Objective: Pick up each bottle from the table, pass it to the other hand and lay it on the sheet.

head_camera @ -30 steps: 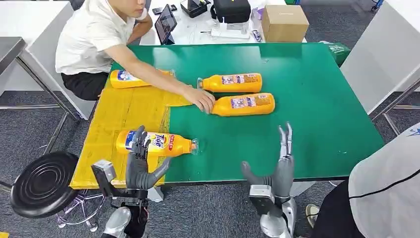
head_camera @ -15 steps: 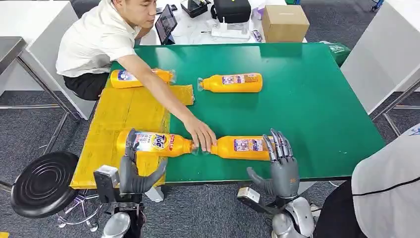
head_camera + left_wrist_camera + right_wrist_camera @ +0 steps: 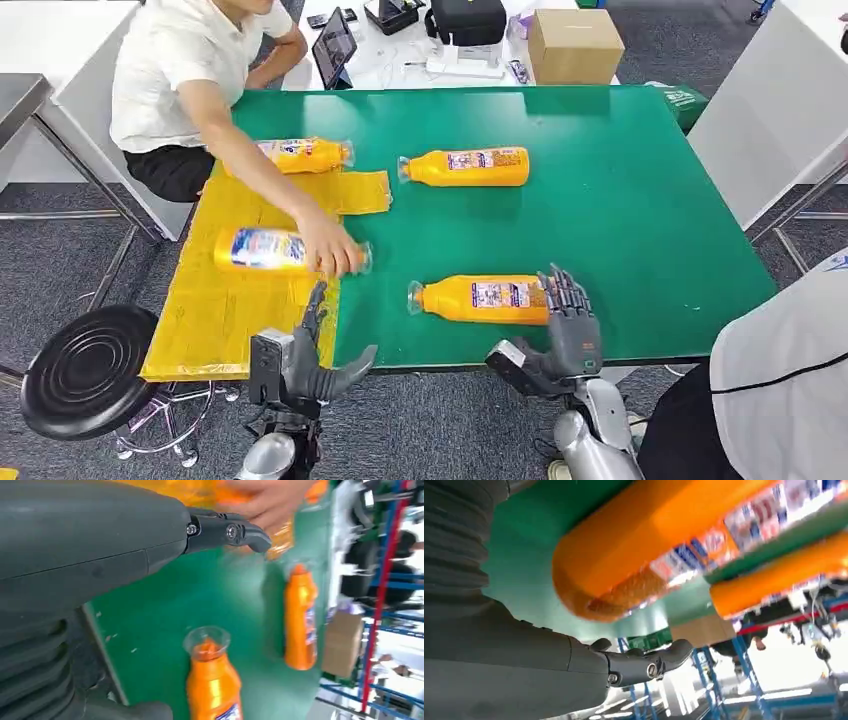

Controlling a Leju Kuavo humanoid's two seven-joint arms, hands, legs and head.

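Bottle [image 3: 480, 299] near worktop [image 3: 640, 200] front edge: rigid, smooth, likely slippery; grasp mid-body. Right hand [image 3: 566, 325] at base, fingers apart, empty. Left hand [image 3: 318, 365] spread, empty.

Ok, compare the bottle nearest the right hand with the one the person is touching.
The near bottle lies on the bare green table; the person's bottle lies on the yellow sheet. The robot's right hand is at the near bottle's base; a person's hand covers the other's neck. Both are orange, on their sides.
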